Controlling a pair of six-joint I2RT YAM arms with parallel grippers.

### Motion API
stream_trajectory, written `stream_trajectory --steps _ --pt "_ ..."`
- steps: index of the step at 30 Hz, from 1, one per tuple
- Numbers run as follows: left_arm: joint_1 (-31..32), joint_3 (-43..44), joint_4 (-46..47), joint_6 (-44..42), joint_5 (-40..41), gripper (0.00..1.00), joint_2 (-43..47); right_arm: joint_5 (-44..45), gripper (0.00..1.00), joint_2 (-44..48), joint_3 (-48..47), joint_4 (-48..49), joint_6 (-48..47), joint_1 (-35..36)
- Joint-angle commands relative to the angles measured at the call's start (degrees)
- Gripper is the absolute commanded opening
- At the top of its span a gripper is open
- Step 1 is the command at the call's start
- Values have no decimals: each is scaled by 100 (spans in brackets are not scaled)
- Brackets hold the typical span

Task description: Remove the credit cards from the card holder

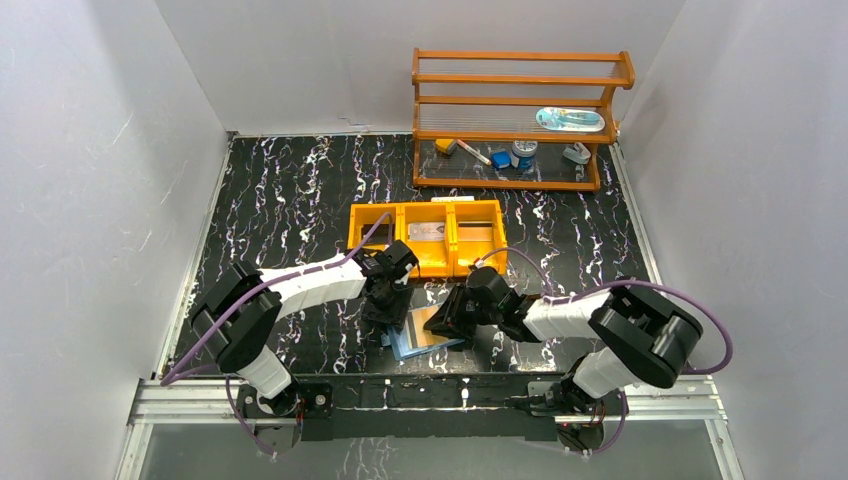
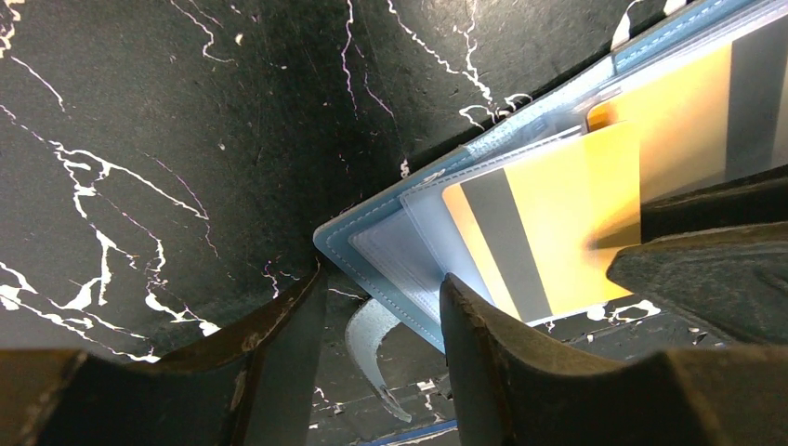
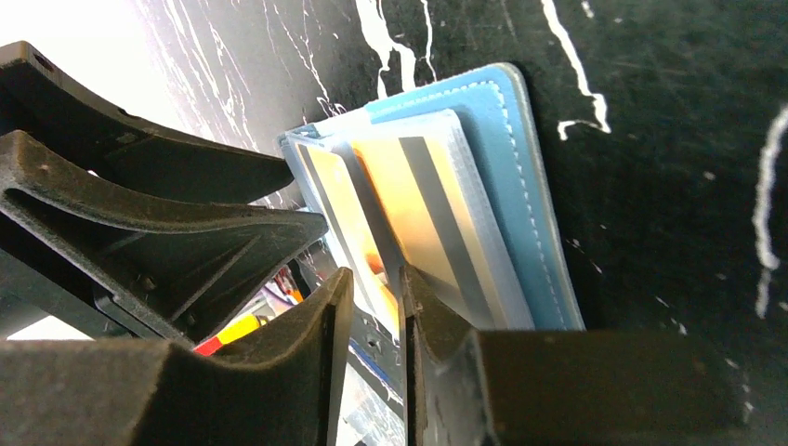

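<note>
The left gripper (image 2: 383, 279) stood with its 2 fingers (image 2: 279, 344) spread. They straddled one corner of the card holder (image 2: 362, 243), and bare table showed between one finger and the blue stitched edge. A curved grey-blue strap showed in the gap between them.

The right gripper (image 3: 374, 271) had its fingers drawn close, leaving only a narrow slot. The edge of a card-bearing leaf ran down into that slot. I could not tell whether the fingers pressed it or merely flanked it.

The 2 grippers met over the card holder from opposite sides, nearly touching each other.

The card holder lay open on the black marbled table (image 1: 290, 190), near the front edge between the arm bases, its paler sleeves fanned upward. The credit cards (image 2: 558, 232) sat in those clear sleeves. At least 2 were orange with a dark stripe, one overlapping the other.

Just beyond the grippers sat an orange tray (image 1: 380, 210) of 3 compartments, with a pale flat item in the middle one. Farther back, by the rear wall, stood a wooden rack (image 1: 520, 80) with small objects on its shelves.
</note>
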State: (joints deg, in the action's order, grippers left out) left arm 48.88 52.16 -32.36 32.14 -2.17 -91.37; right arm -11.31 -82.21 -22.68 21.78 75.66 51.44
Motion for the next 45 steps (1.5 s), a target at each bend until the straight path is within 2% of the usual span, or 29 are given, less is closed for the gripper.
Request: stream_trajectory --steps 1,5,11,29,32,33,38,42,45 --pt "40 -203 -234 -65 156 45 -82 -176 32 -360 -22 243 -240 -11" --pt "34 -197 -232 -70 152 45 -68 -73 24 -348 10 217 -258 -12" --pt "36 -250 -223 -26 159 45 -23 350 9 170 137 -239 -329 -32" --pt "39 -160 -241 -60 202 44 79 452 9 850 520 -653 -443 -294" --pt "42 -129 -274 21 270 48 210 393 10 888 523 -592 -429 -293" --pt "37 102 -399 64 341 55 475 262 10 772 497 -486 -406 -298" --pt "36 600 -479 54 241 64 728 218 10 625 539 -389 -304 -292" --pt "39 762 -325 -29 -81 66 693 200 10 601 573 -327 -255 -300" --pt "40 761 -248 -96 -365 64 565 194 10 610 578 -324 -245 -292"
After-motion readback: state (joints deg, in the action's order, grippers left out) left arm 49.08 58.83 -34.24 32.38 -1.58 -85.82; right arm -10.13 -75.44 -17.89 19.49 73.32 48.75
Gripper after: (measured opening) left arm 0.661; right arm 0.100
